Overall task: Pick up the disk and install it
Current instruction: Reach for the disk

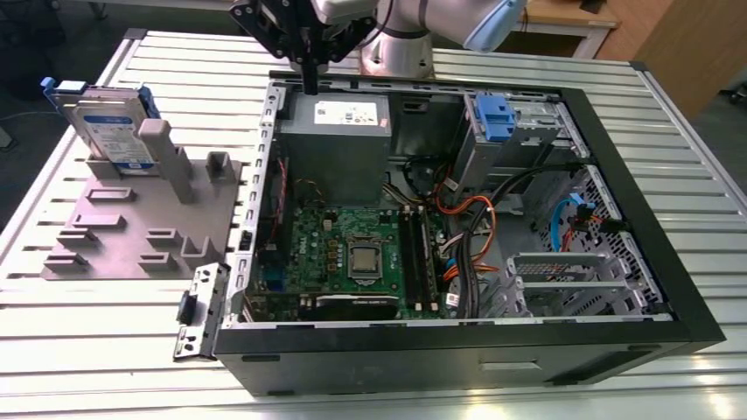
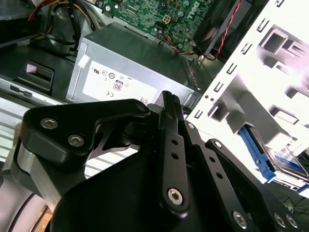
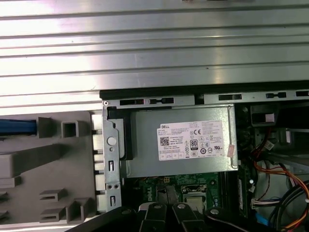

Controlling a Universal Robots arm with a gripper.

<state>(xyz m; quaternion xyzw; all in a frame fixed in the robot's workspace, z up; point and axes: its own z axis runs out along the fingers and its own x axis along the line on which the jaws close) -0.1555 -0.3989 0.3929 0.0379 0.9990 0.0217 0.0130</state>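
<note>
The disk (image 1: 111, 122), silver with a white-and-blue label in a blue carrier, stands upright in a slot of the grey fixture (image 1: 129, 223) at the exterior view's left. Its blue frame also shows in the second wrist view as the disk (image 2: 285, 162), and in the first wrist view as a blue edge (image 3: 17, 126). My gripper (image 1: 310, 80) hangs over the back wall of the open computer case, to the right of the disk and well apart from it. Its black fingers (image 2: 169, 104) are pressed together, shut on nothing.
The open black computer case (image 1: 653, 262) holds a grey power supply box (image 1: 338, 131) with a white sticker, a green motherboard (image 1: 350, 254), orange and black cables (image 1: 478, 219), and a blue clip on a silver cage (image 1: 496, 118). Everything rests on a slatted metal table (image 1: 117, 350).
</note>
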